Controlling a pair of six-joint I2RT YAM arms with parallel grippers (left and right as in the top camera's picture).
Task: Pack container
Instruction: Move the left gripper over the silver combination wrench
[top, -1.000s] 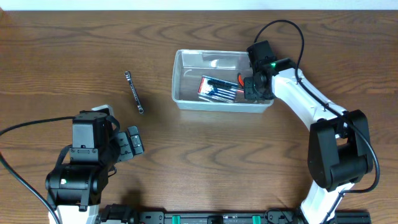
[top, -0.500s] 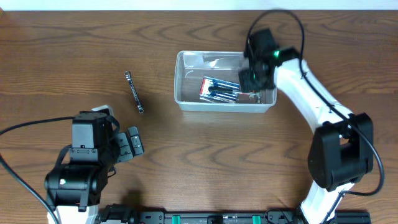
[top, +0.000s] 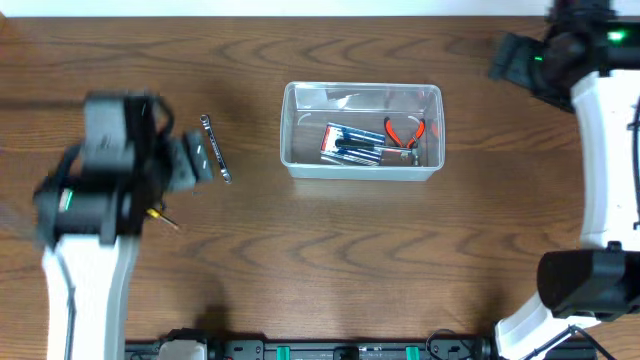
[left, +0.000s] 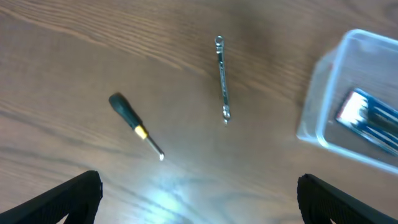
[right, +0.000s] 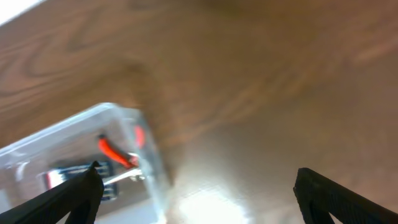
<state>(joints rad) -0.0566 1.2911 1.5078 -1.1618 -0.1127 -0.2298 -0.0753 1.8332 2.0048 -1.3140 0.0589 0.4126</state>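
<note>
Hazard assessment: the container (top: 350, 168), a clear tub, stands mid-desk toward the far side. It appears light and unrestrained, so contact from an arm is judged likely to slide or tip it. That would spill the blue-and-black packet (top: 352, 143) and the red-handled pliers (top: 404, 131) lying inside. The right hand (right: 198, 186) hangs over bare desk to the right of the container, fingers spread wide and grasping nothing. Its view is blurred, and a low sweep toward the left could strike the container's right wall. The left hand (left: 199, 186) hangs above the two loose tools, likewise spread wide and empty. The wrench (left: 222, 81) lies flat to the left of the container, well apart from it. It is thin and flush with the surface, so a shallow pinch could skid it away or drop it short of the rim. The screwdriver (left: 134, 123) lies nearer and further left, apart from the wrench, and its round handle could roll if a descending finger nudges it. A wide-open approach to one tool may disturb the other. The desk (top: 330, 260) is dark brown wood grain with a glossy finish. A bright glare patch shows in both wrist views and may mask small metal parts. Beyond the far edge a pale strip (top: 300, 7) is visible; nothing more of the room can be told.
</note>
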